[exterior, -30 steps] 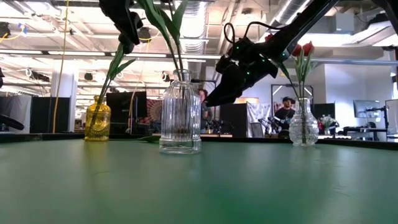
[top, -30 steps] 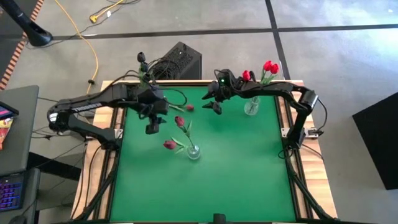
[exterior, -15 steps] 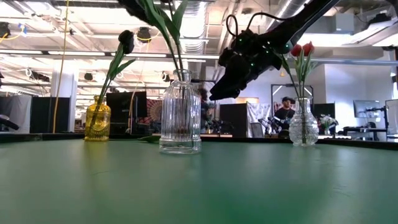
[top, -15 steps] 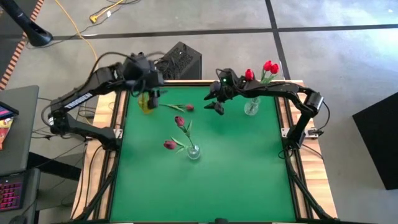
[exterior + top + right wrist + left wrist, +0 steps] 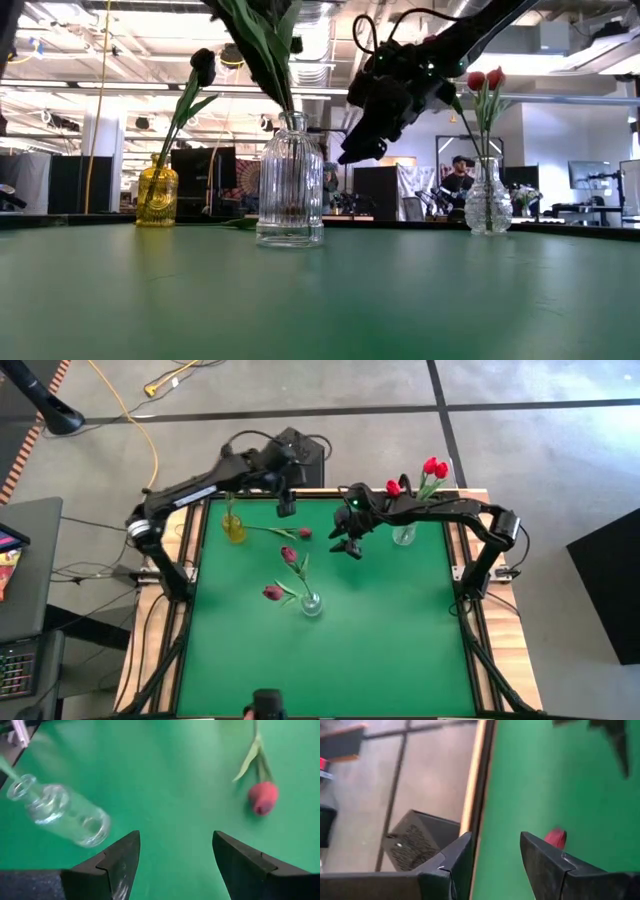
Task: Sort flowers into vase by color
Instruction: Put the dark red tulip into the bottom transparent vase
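Right hand (image 5: 348, 540) open to the right of loose crimson tulip (image 5: 303, 533), left hand (image 5: 286, 507) open

Bright, even light across the green table (image 5: 330, 650) in the high view, and the shadows under the arms are faint and soft. In the low view, ceiling strip lights glow behind the scene, so the right gripper (image 5: 365, 125) reads as a dark silhouette, while the clear ribbed vase (image 5: 290, 185) just beside it catches pale highlights. The near tabletop there is smeared out of focus. In the left wrist view, everything beyond the left gripper (image 5: 495, 857) is soft. In the right wrist view, a clear vase (image 5: 65, 812) off the right gripper's fingers (image 5: 120, 855) is streaked with blur, and a red tulip head (image 5: 263, 797) ahead looks hazy.
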Robot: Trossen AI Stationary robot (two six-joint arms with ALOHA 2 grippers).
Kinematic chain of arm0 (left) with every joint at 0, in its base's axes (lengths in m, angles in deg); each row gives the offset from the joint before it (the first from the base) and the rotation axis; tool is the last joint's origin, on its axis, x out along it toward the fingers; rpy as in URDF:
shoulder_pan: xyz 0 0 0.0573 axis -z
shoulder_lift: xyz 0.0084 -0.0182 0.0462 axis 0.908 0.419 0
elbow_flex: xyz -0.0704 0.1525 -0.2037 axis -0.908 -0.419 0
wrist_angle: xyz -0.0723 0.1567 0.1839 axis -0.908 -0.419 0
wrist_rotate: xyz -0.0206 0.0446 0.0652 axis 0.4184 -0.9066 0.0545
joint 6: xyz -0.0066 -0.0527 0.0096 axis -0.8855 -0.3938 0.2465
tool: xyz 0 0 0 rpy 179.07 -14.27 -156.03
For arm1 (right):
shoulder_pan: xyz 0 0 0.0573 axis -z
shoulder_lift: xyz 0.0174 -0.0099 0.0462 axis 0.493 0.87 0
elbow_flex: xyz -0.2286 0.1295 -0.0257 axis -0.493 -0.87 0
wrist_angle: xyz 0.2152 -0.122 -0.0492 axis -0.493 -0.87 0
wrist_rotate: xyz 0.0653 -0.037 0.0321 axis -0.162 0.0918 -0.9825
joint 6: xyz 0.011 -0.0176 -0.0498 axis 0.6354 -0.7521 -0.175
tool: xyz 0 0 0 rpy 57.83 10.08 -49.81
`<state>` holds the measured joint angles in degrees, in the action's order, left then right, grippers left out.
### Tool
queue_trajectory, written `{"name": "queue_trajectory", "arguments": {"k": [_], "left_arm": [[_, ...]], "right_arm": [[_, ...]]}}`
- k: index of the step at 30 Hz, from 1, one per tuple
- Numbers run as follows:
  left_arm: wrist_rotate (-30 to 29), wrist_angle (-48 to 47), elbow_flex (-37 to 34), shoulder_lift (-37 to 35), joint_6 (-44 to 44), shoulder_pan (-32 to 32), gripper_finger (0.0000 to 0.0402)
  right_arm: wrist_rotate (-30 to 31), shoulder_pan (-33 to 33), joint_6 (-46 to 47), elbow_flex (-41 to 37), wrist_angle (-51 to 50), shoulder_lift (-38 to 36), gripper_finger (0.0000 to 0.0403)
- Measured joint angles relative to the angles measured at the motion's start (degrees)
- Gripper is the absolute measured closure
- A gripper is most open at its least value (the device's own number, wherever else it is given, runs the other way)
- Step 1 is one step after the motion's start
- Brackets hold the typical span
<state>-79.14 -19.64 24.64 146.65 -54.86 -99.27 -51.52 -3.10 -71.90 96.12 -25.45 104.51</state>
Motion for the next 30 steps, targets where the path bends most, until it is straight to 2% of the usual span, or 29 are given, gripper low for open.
{"name": "queue_trajectory", "arguments": {"k": [8, 14, 19, 30], "left_arm": [[3.2, -8.8, 0.8, 9.6, 4.8, -0.7, 0.0248], [-5.7, -13.9, 0.8, 15.4, 4.5, 0.9, 0.0248], [-2.0, -13.5, 0.8, 18.1, 6.0, 0.4, 0.0248], [-3.7, -17.5, 0.8, 24.0, 7.6, -0.3, 0.0248]], "right_arm": [[0.0, -1.1, -3.5, -1.7, -10.5, -4.6, 0.0127], [0.0, 1.7, -4.6, -11.1, -2.0, -11.6, 0.0127], [0.1, 4.3, -3.8, -16.6, 1.6, -16.7, 0.0127], [0.0, 4.8, -8.0, -21.9, 4.1, -21.0, 0.0127]]}}
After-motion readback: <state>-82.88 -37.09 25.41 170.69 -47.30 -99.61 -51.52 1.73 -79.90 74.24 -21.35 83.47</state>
